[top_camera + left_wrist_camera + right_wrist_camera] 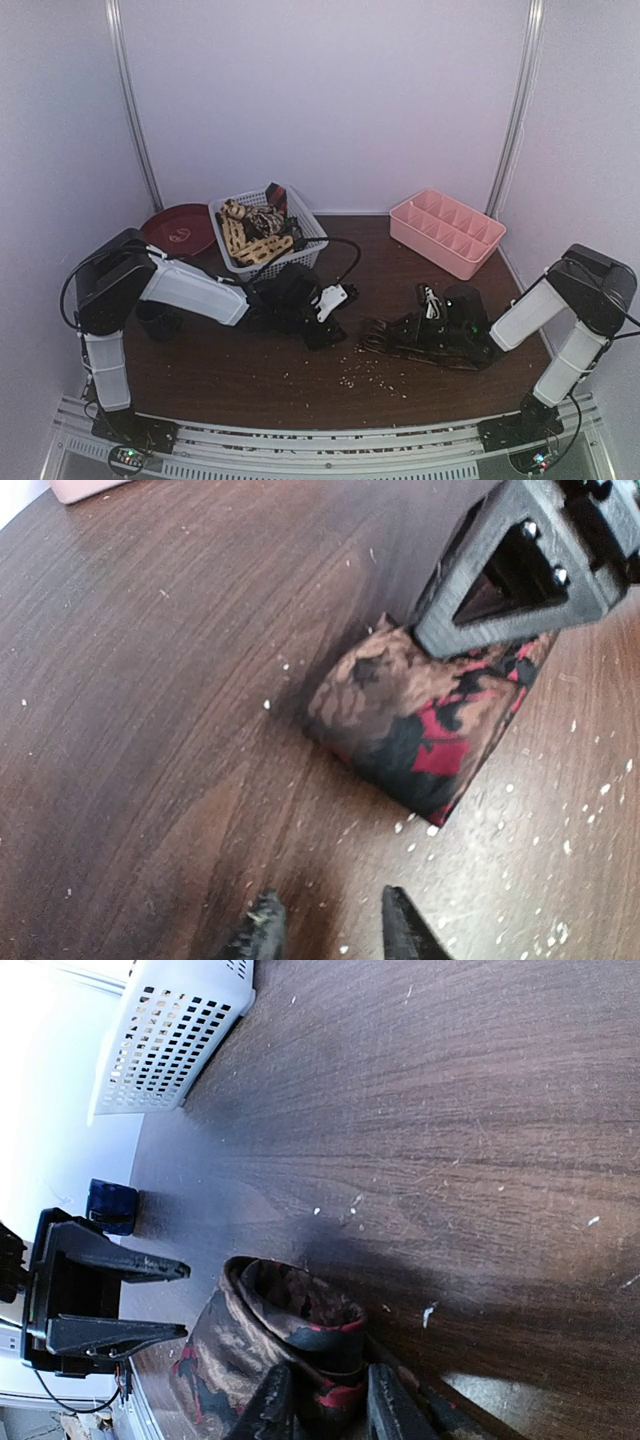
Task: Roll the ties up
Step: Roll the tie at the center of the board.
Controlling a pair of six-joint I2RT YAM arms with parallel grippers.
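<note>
Pinching one wall of the rolled dark red tie on the table, my right gripper is gripping it. My left gripper is hovering beside it, part open and empty. It is looking soft, light and slippery, so I am favouring a hold across the coil.

**Left-wrist view, centre:** rolled tie, mottled brown, black & dark red w/ no regular repeat, on a table of dark brown wood grain w/ scattered white specks. **Top view, upper left:** white lattice basket w/ ties in tan-and-cream pattern & dark brown/black, dark red plate to its left; upper right, plain pink tray; left arm & right arm white w/ black joints. **Right-wrist view, left edge:** dark blue mug.
</note>
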